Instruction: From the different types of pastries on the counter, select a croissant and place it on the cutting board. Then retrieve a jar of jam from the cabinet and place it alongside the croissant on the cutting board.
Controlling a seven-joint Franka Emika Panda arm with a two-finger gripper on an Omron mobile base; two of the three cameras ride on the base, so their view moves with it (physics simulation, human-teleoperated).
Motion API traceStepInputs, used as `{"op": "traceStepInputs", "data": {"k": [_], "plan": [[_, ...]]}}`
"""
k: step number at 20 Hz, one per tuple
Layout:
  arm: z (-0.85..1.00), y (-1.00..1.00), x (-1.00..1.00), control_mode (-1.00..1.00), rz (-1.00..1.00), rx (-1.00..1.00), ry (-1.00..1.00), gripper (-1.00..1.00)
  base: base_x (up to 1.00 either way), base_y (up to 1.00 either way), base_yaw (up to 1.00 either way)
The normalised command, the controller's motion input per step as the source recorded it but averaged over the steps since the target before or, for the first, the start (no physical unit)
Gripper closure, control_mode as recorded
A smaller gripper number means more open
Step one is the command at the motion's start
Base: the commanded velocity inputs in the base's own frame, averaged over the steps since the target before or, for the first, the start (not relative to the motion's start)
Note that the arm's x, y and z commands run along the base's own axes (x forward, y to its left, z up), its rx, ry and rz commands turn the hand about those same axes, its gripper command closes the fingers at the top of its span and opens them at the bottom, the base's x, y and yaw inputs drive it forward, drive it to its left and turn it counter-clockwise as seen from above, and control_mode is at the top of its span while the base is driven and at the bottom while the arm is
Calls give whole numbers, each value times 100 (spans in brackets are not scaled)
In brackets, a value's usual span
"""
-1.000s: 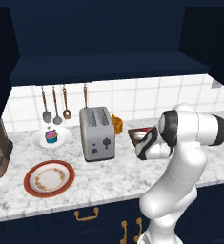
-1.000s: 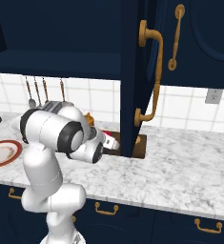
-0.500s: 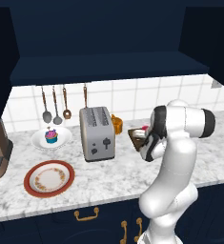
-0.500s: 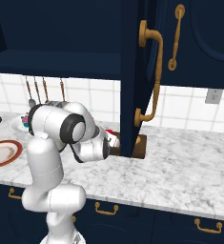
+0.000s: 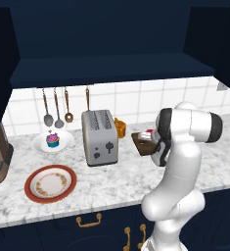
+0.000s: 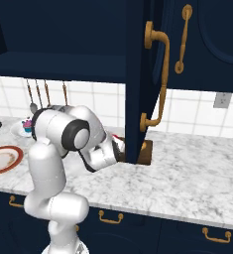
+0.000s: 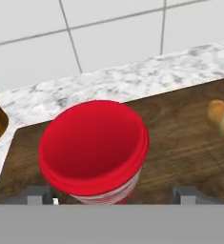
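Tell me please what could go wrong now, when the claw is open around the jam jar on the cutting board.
1. The fingertips stand close on both sides of the jar of jam; a sideways retreat could tip it or push it.
2. The croissant lies near on the cutting board; a pushed jar could slide toward it.
3. The open cabinet door hangs close to the arm and might be hit on lifting.

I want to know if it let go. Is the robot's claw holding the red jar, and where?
No, nothing is held. The claw is open, its fingertips apart on either side of the jar, which stands on the cutting board near the croissant.
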Motion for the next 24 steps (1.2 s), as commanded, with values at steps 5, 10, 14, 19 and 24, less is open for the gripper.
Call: {"op": "traceStepInputs", "data": {"k": [5,10,14,19,24], "plan": [[2,0,-88,-100,0,-5,0,-100,0,0,0],[25,0,-100,-100,0,-10,-2,-100,0,0,0],[74,-12,-100,-100,0,-9,-20,-100,0,0,0],[92,-17,-100,-100,0,-9,-28,-100,0,0,0],[99,-17,-94,-100,0,-7,-38,-100,0,0,0]]}}
